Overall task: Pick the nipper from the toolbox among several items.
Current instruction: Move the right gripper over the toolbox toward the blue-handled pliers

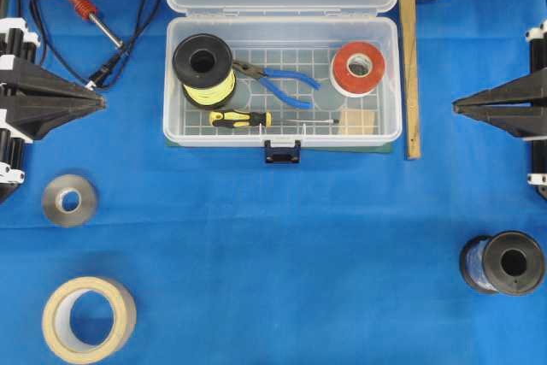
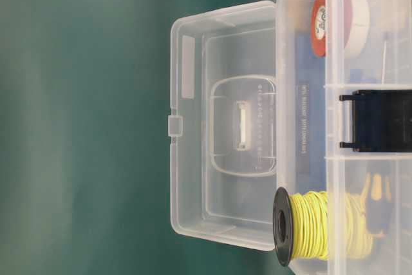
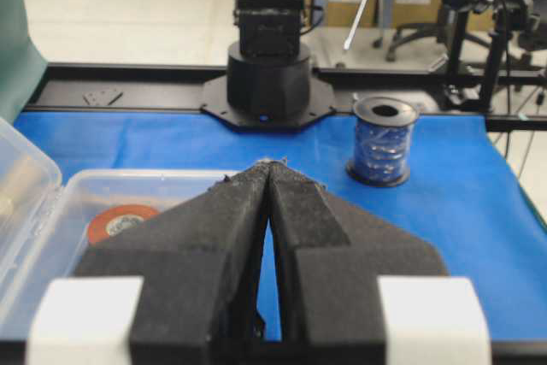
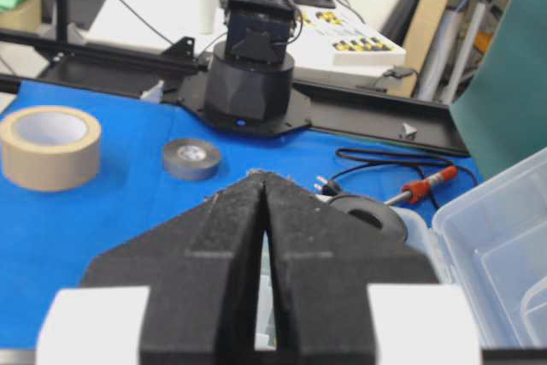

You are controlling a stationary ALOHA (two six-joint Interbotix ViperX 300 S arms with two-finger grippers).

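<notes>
While both arms sat parked at the edges of the blue surface (image 1: pixel 273 237), I saw the left gripper (image 1: pixel 101 103) and the right gripper (image 1: pixel 455 107) each pressed together on nothing. My nipper (image 1: pixel 275 81) lay inside the open toolbox (image 1: pixel 282 136), near its middle, between the yellow wire spool (image 1: pixel 204 70) and the red tape roll (image 1: pixel 357 67), with the yellow-and-black screwdriver (image 1: pixel 244 119) lying nearer the front latch (image 1: pixel 283 152).

Robotics lab, arm bases on black rail (image 3: pixel 128 87), office chairs (image 3: pixel 410 27), blue-clothed table (image 1: pixel 273 245)
</notes>
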